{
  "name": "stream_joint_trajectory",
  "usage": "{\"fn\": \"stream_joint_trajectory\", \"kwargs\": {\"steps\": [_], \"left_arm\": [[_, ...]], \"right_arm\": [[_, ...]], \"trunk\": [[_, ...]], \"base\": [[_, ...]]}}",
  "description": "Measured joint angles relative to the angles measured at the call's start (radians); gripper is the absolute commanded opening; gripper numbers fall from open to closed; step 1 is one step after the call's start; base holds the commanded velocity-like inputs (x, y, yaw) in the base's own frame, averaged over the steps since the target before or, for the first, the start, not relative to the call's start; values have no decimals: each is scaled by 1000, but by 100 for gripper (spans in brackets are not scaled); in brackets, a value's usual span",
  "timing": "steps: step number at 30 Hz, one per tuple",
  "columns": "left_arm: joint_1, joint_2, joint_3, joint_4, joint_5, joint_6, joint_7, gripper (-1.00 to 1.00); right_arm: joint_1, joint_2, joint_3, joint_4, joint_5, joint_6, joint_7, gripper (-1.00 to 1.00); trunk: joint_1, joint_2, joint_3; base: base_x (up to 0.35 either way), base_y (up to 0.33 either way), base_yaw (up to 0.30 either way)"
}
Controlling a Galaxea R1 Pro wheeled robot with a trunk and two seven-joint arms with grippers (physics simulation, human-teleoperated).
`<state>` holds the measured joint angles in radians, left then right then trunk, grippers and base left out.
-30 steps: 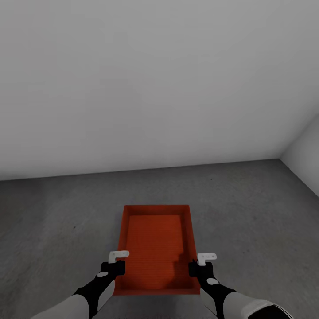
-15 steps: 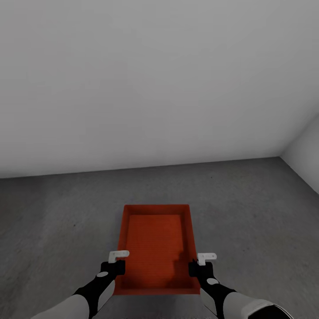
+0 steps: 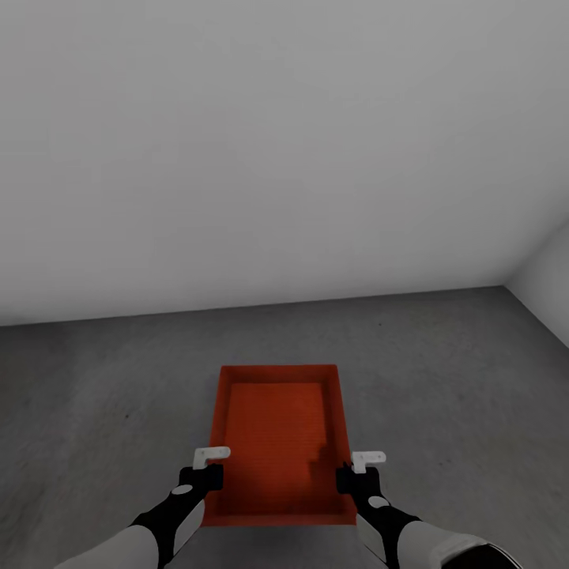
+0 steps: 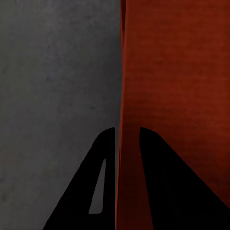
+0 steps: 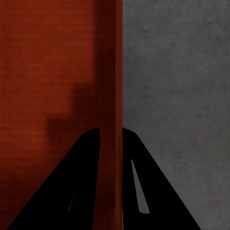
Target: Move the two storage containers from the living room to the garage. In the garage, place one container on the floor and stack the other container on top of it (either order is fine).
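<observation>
A red-orange open-top container [image 3: 278,438] sits low in the centre of the head view, over the dark grey mottled concrete floor [image 3: 442,379], with a plain white wall [image 3: 276,142] filling the upper part of the frame. Its long axis runs away from the robot, toward that wall. The left tool [image 3: 207,472] holds the container's left long wall near the close end, and the right tool [image 3: 353,474] holds the right long wall at the same place, so both arms are equally near and the bin lies straight ahead between them.

In the left wrist view the left tool [image 4: 127,139] stands narrow, one dark finger on each side of the thin red wall [image 4: 125,72], clamped on it. The right wrist view shows the right tool [image 5: 111,136] pinching its wall [image 5: 117,62] likewise.

The bin has smooth, thin, straight walls and a flat bottom with a fine ribbed texture; it looks like rigid plastic. Whether it rests on the floor or hangs just above it I cannot tell. If it is to go down here, the move is straight down, kept level.
</observation>
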<state>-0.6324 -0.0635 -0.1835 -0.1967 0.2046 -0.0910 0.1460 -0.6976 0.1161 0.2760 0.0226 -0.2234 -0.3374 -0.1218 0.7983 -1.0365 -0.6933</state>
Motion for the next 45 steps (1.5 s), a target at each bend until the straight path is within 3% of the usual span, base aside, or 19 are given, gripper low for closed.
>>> {"fn": "stream_joint_trajectory", "kwargs": {"steps": [14, 45], "left_arm": [[0, 0, 0, 0, 1, -3, 0, -100], [0, 1, -1, -2, 0, 1, 0, -100]], "right_arm": [[0, 0, -2, -1, 4, -2, -1, -100], [0, 1, -2, 0, 3, -1, -1, -100]], "trunk": [[0, 0, 0], [1, 0, -40]], "base": [[226, 0, 0], [6, 0, 0]]}}
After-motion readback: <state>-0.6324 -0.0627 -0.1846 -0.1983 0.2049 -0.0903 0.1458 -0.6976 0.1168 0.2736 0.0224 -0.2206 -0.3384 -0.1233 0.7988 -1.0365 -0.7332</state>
